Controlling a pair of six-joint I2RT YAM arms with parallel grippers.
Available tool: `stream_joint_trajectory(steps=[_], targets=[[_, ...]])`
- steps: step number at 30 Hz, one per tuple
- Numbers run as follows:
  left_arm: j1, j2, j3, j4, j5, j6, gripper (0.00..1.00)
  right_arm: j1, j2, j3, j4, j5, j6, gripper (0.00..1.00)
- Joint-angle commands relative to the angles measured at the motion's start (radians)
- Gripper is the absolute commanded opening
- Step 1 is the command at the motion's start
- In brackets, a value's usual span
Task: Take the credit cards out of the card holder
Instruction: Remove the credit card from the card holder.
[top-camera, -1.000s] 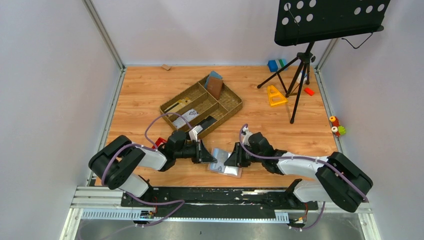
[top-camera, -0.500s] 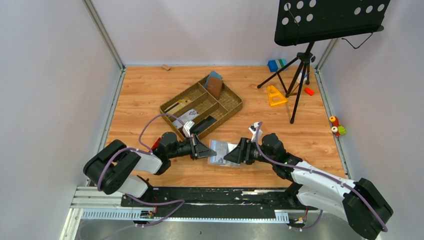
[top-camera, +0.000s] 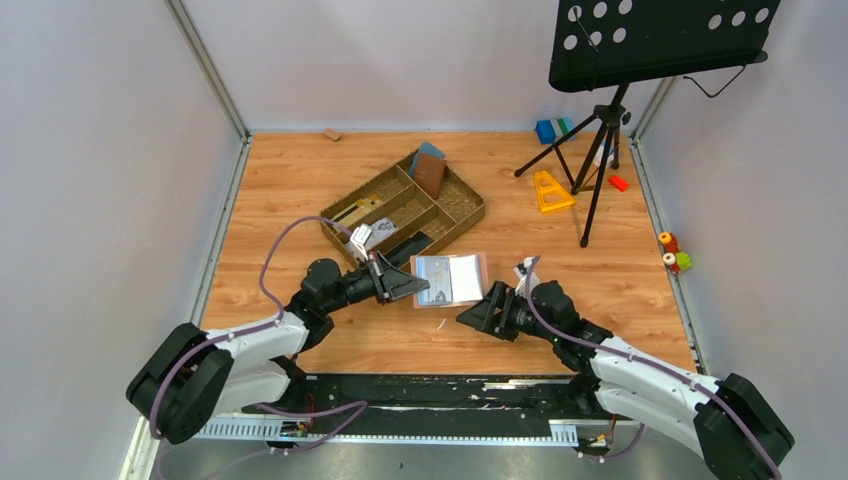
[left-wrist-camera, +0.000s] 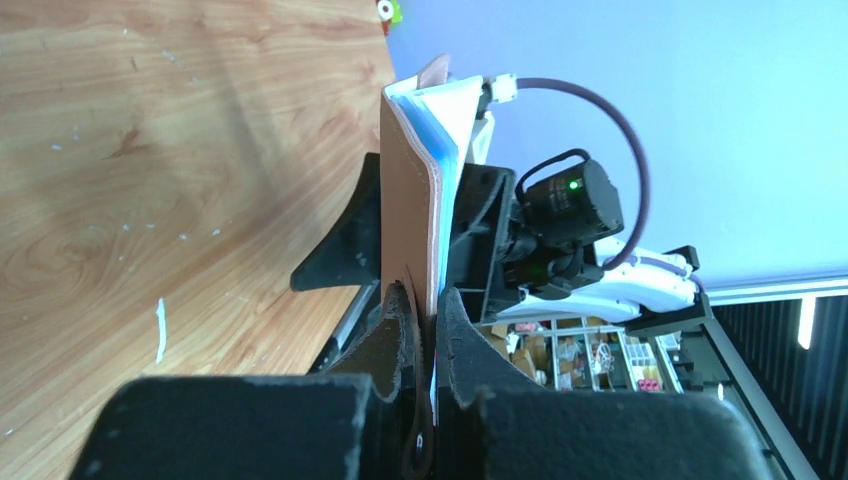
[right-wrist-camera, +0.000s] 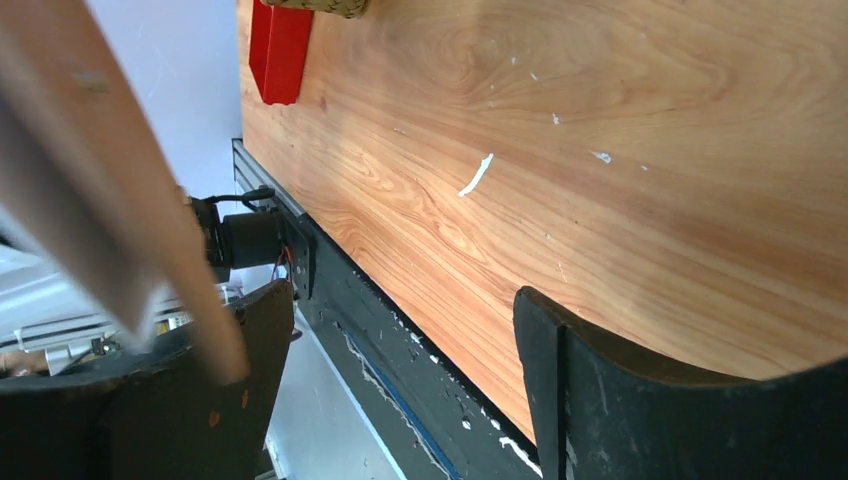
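Left gripper (top-camera: 418, 289) pinches the card holder (top-camera: 455, 279), cards (top-camera: 434, 274) inside; right gripper (top-camera: 478, 307) spread.

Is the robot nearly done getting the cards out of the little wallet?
Not yet. Done: the card holder is spread open. In hand: the left tool pinches its edge; the right tool is open beside it, holding nothing. Left: pulling the cards out. None lies loose on the table.
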Motion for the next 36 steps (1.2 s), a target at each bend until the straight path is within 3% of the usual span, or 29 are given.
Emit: stream_joint_trajectory(steps=[1,10,17,22,29,36], targets=[[0.002,-0.065,0.061,-0.059,-0.025,0.004,0.00,-0.003,-0.016,-0.001,0.138,0.018,0.062,0.81],[0.001,-0.099,0.072,-0.067,-0.053,-0.024,0.00,0.026,-0.137,-0.010,0.260,0.042,0.002,0.82],[0.002,-0.086,0.104,-0.056,-0.036,-0.051,0.00,0.036,-0.236,0.023,0.155,0.145,-0.058,0.88],[0.002,-0.073,0.094,0.030,-0.009,-0.106,0.00,0.035,-0.149,0.085,0.141,0.183,-0.045,0.75],[0.001,-0.092,0.095,0.045,0.013,-0.130,0.00,0.034,-0.019,0.136,0.216,0.182,-0.038,0.67],[0.000,-0.115,0.083,0.033,0.012,-0.137,0.00,0.034,-0.037,0.124,0.242,0.221,-0.044,0.65]])
